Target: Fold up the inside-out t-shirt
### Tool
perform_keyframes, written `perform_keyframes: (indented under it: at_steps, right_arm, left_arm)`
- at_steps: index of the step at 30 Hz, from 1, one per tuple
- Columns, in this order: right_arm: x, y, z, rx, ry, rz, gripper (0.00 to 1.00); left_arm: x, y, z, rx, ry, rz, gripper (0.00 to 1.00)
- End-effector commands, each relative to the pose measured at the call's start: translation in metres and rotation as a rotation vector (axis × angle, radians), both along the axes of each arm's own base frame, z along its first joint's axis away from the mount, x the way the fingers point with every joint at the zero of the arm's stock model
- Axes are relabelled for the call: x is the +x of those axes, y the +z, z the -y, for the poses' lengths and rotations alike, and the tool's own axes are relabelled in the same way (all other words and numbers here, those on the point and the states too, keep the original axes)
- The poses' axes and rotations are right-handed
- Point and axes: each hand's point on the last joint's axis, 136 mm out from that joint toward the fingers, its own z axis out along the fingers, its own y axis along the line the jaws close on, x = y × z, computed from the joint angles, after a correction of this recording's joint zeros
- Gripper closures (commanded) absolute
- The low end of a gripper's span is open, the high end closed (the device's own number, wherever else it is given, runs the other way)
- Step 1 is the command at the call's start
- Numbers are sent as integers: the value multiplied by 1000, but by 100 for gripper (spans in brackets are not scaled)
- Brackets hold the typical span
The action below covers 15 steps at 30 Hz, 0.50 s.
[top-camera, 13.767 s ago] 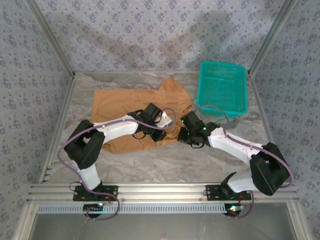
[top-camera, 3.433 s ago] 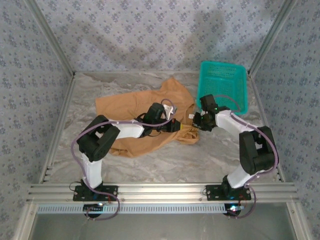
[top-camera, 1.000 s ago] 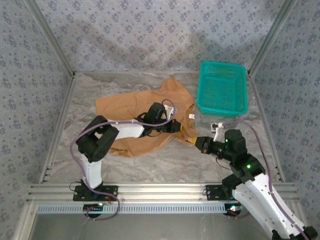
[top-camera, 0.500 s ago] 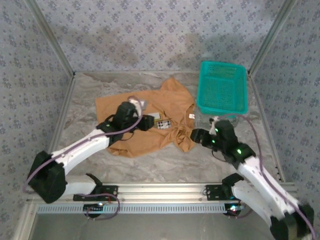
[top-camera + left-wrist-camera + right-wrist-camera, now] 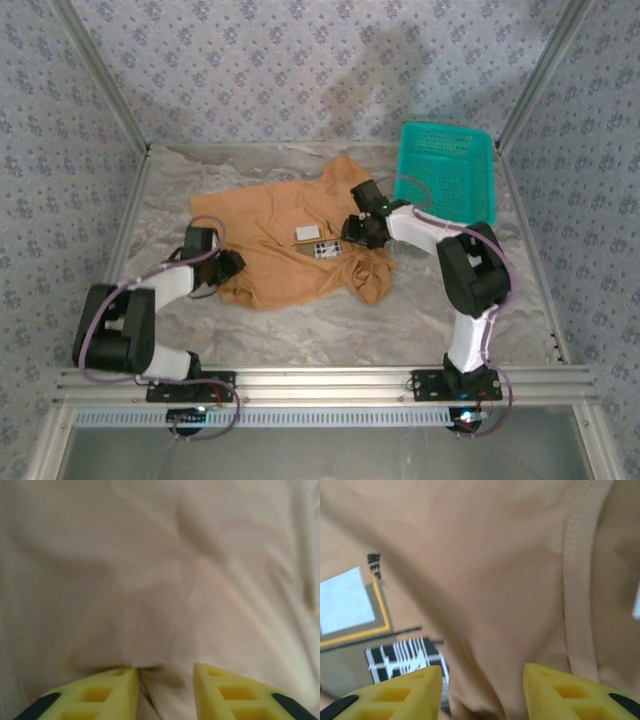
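Observation:
The inside-out t-shirt (image 5: 270, 225), tan, lies spread and rumpled in the middle of the table. A white label patch (image 5: 307, 232) and a black-and-white print (image 5: 325, 250) show on it. My left gripper (image 5: 228, 265) rests low on the shirt's left lower edge. Its yellow fingers (image 5: 117, 687) stand apart with a small pucker of cloth (image 5: 165, 630) between them, so the left gripper (image 5: 166, 672) is open. My right gripper (image 5: 352, 230) sits by the print, near the neck. Here the right gripper (image 5: 482, 672) is open over a ridge of the t-shirt (image 5: 485, 580), with the white patch (image 5: 347, 605) to its left.
A teal basket (image 5: 447, 175) stands at the back right, close to the right arm's forearm. Metal frame rails (image 5: 320, 385) run along the near edge and up both sides. Bare marbled table (image 5: 320, 320) lies in front of the shirt.
Both grippers have gone from shut to open. The left arm has swung out to the shirt's left lower edge. The right arm has reached forward to the neck area. The printed patch is now uncovered.

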Motion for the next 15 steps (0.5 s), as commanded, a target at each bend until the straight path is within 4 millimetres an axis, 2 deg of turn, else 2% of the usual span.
perform_keyframes:
  at_steps: [1, 5, 8, 9, 12, 15]
  right_arm:
    - [15, -10, 3, -77, -15, -27, 53]
    - [30, -29, 10, -134, -49, -75, 53]
    - [50, -33, 19, -186, -88, -71, 54]
    - [51, -33, 23, -211, -98, -83, 54]
    - [66, -20, 25, -230, -98, -49, 54]
    - [74, 4, 23, -251, -69, 2, 55]
  left_arm:
    - [41, 0, 6, -66, -29, 36, 69]
    - [86, -18, 11, -127, -49, -3, 73]
    - [109, -18, 9, -143, -50, -1, 74]
    - [113, -14, 4, -130, -43, 7, 74]
    - [109, 7, -14, -26, -39, 12, 74]
    - [85, 30, -31, 111, -40, 2, 76]
